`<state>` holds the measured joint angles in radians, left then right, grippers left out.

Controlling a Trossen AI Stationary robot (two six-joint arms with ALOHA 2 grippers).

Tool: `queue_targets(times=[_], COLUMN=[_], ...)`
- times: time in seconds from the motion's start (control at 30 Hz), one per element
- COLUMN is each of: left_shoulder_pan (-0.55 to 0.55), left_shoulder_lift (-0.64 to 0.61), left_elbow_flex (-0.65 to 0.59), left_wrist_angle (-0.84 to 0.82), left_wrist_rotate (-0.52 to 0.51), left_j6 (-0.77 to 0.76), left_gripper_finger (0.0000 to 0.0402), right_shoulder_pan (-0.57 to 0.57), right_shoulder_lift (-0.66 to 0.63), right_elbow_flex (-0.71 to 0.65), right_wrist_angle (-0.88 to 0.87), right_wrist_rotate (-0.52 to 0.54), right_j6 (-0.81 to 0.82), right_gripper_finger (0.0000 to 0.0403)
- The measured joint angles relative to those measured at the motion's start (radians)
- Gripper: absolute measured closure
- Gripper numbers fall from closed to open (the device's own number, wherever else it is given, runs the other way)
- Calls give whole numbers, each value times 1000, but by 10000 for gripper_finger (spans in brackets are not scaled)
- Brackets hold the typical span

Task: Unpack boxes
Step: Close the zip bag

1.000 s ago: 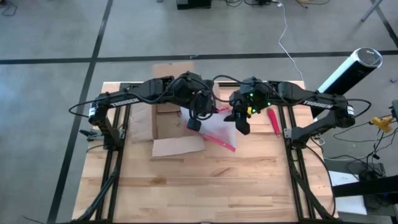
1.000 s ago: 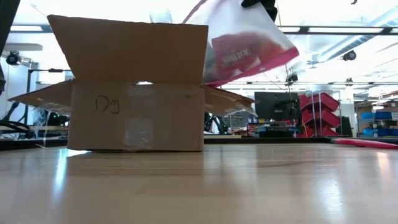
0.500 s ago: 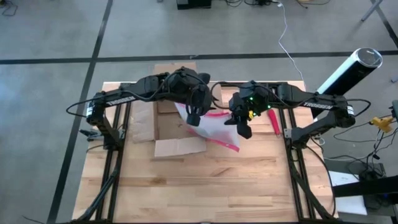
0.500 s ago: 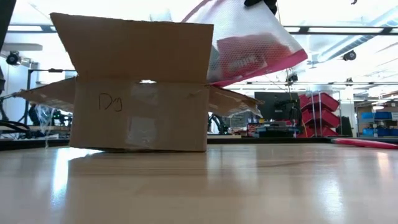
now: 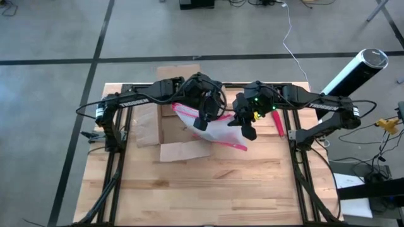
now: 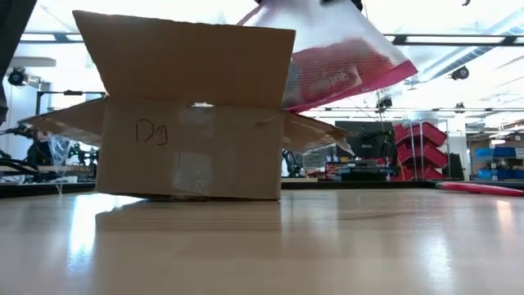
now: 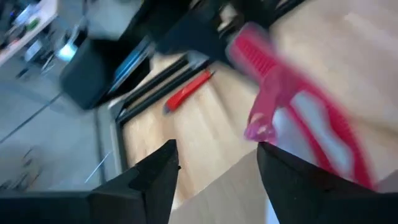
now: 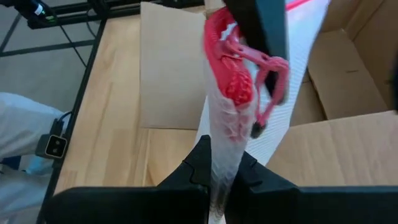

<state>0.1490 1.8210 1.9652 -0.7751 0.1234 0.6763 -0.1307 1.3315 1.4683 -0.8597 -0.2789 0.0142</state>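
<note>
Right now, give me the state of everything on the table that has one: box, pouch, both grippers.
cardboard box: upright on the table, flaps open.
zip pouch: lifted above the box's right side, tilted, red item inside.
right gripper: shut on the pouch's edge.
left gripper: open, over the box beside the pouch.
red tool: lying flat on the table by the right arm.

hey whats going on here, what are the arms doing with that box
The two arms are unpacking a brown cardboard box that sits open on the table. The right one holds a pink-edged translucent pouch in the air beside the box, above its rim. The right gripper is pinched shut on the pouch. The left gripper is at the pouch's other end, over the box. A red tool lies on the table on the right.
</note>
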Motion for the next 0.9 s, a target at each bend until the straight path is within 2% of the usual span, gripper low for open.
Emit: queue_targets(times=[0.13, 0.33, 0.43, 0.6, 0.9], left_shoulder_pan=[-4, -3, -4, -4, -4], left_shoulder_lift=[0, 0, 0, 0, -12], left_elbow_flex=[0, 0, 0, 0, 0], left_wrist_angle=[8, 17, 24, 22, -17], left_wrist_rotate=[101, 135, 138, 141, 99], left_j6=[-18, -61, -70, -84, -76], left_gripper_finger=[197, 227, 269, 382, 401], right_shoulder_pan=[-3, -14, -20, -27, -27], right_shoulder_lift=[0, 0, 0, 0, -10], right_elbow_flex=[1, 1, 1, 1, 2], right_wrist_angle=[0, -1, -1, -2, 2], right_wrist_rotate=[48, 70, 72, 79, 82], right_j6=[11, 38, 45, 61, 81], right_gripper_finger=[403, 403, 403, 403, 403])
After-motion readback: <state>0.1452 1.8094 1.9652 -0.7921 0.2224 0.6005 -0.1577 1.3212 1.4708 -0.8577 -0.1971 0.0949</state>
